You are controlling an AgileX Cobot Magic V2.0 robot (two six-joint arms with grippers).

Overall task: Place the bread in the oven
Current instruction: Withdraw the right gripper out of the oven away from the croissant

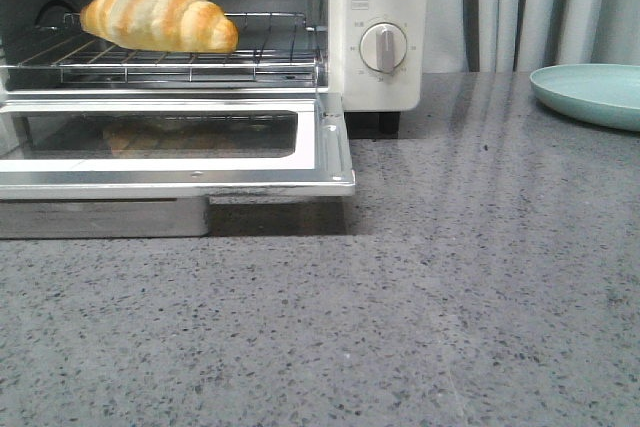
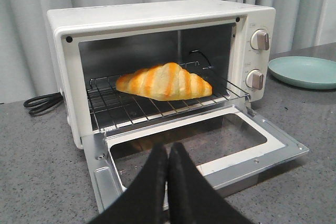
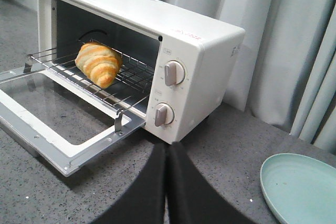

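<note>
The bread [image 1: 160, 14] lies on the wire rack inside the cream-white oven [image 1: 385, 7], whose glass door [image 1: 170, 152] hangs open and flat. It also shows in the left wrist view [image 2: 165, 81] and the right wrist view [image 3: 98, 63]. My left gripper [image 2: 168, 149] is shut and empty, held over the open door, short of the rack. My right gripper [image 3: 167, 148] is shut and empty, above the counter in front of the oven's knob side. Neither gripper shows in the front view.
A pale teal plate [image 1: 595, 92] sits on the grey speckled counter to the right of the oven, empty. The oven's black power cord [image 2: 42, 102] lies at its left side. Grey curtains hang behind. The open door [image 3: 58, 129] juts out over the counter.
</note>
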